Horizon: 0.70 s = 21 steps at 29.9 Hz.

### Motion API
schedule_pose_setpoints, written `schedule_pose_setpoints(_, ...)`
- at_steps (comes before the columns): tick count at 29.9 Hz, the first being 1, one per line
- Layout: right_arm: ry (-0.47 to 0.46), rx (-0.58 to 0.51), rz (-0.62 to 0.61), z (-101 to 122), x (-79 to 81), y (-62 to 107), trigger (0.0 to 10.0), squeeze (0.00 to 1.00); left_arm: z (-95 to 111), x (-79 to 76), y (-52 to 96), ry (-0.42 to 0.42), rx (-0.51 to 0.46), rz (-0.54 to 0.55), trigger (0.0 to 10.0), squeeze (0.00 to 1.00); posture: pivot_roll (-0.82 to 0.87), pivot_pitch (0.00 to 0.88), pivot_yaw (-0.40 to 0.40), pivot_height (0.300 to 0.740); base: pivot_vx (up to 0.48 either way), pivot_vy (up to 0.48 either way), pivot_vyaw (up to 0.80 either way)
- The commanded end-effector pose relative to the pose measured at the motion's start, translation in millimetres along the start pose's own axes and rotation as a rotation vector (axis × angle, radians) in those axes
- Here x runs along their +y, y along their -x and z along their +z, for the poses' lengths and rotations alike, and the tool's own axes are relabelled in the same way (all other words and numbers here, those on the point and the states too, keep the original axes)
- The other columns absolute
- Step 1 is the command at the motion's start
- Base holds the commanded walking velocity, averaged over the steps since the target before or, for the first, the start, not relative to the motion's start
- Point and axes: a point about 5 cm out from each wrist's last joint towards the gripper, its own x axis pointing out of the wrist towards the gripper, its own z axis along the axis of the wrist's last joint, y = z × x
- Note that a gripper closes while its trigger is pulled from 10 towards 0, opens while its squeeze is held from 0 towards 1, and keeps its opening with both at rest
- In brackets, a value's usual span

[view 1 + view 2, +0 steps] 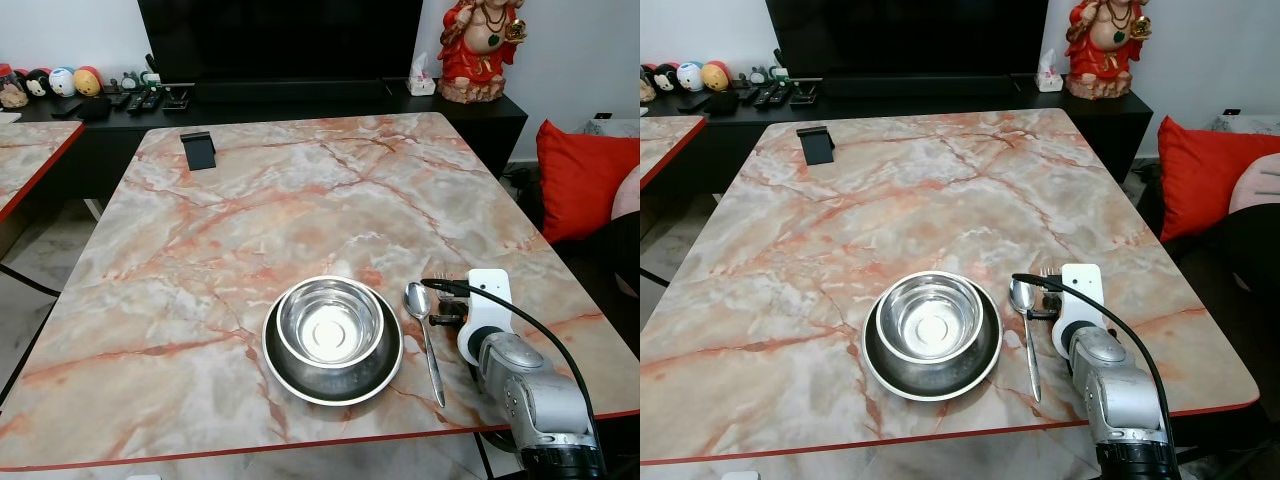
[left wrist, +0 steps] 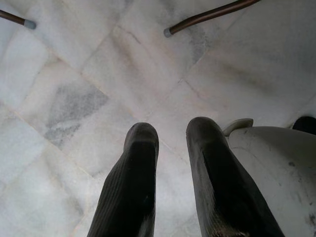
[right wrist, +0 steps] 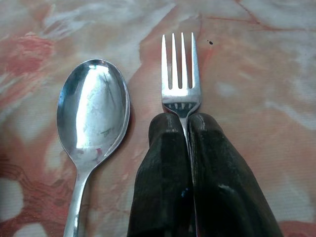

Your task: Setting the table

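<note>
Holding the fork [image 3: 180, 74] by its neck right now: the right pincer [image 3: 186, 129] is clenched on it just behind the tines, and the fork sits low over the marble bench [image 1: 300, 190] near its front-right corner, just beside the spoon [image 1: 424, 330]. Can't honestly tell from the wrist view whether the tines are touching the surface or a hair above it.

Handling-wise I'd guess the fork is light, rigid and pretty slick, being thin polished steel. A grip on the narrow neck looks liable to let it swivel, so I'd rather pinch further down the handle across the flat sides.

The spoon lies flat, bowl pointing toward the far edge, parallel to the fork. On its other side is the steel bowl [image 1: 330, 320] stacked in a steel plate [image 1: 290, 375], close to the front edge around the middle.

The left pincer [image 2: 173, 148] hangs idle over the tiled floor [image 2: 74, 74], fingers parted and holding nothing.
</note>
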Motion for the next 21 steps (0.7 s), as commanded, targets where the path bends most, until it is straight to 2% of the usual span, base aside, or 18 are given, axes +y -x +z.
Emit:
schedule_pose_setpoints(1,0.001,0.003,-0.005,-0.2,-2.1,-0.4,10.0,0.0,-0.3,-0.5,0.0,-0.02,0.003,-0.002,10.0,0.0,-0.1,0.0,0.009,0.707,0.0,0.0,0.0)
schedule_pose_setpoints(21,-0.006,0.018,-0.014,-4.6,-1.7,-1.0,10.0,0.0,0.9,2.8,-0.1,-0.018,0.004,0.002,10.0,0.0,-0.1,0.0,0.011,0.707,0.0,0.0,0.0)
